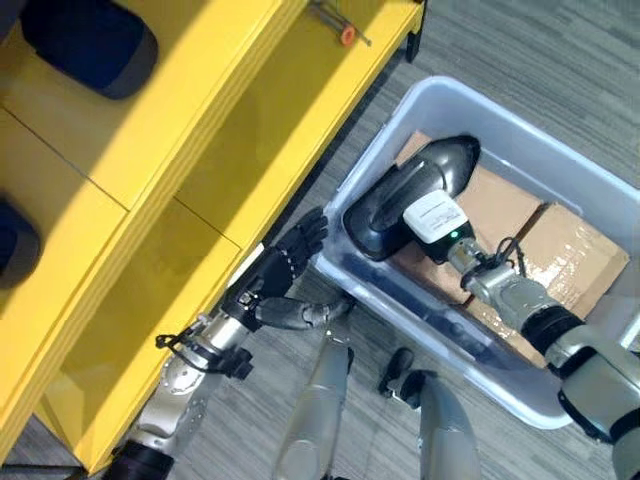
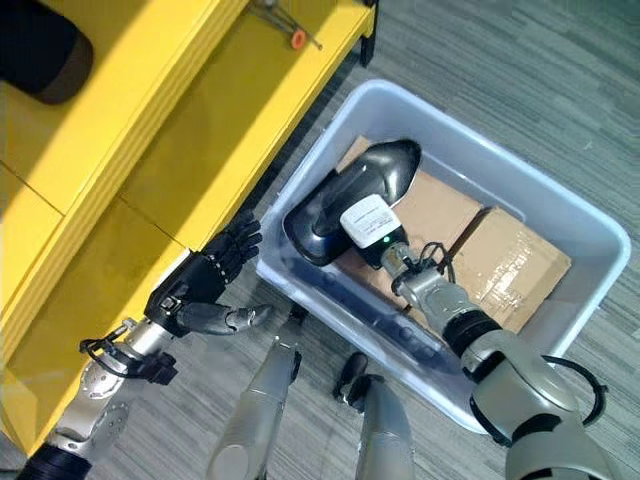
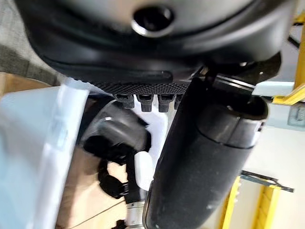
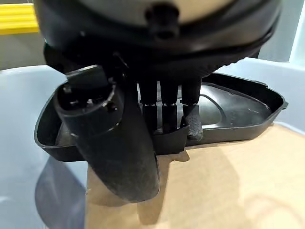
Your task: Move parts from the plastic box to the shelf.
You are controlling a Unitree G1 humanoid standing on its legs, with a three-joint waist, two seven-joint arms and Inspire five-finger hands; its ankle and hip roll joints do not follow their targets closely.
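A clear plastic box (image 1: 540, 138) stands on the floor to the right of the yellow shelf (image 1: 200, 120). A black moulded shell part (image 1: 400, 195) lies in it, tilted on cardboard. My right hand (image 4: 114, 143) grips that part's rim (image 4: 238, 107), fingers hooked over the edge into the hollow and thumb on the outside. My left hand (image 1: 280, 270) hovers open between the shelf's edge and the box's left wall, fingers straight and pointing up along the wall, holding nothing.
Two taped cardboard boxes (image 1: 570, 250) fill the box's floor under and beside the part. Dark rounded parts (image 1: 90, 40) sit on the shelf at the upper left. A small metal tool with an orange tip (image 1: 340, 25) lies near the shelf's far corner.
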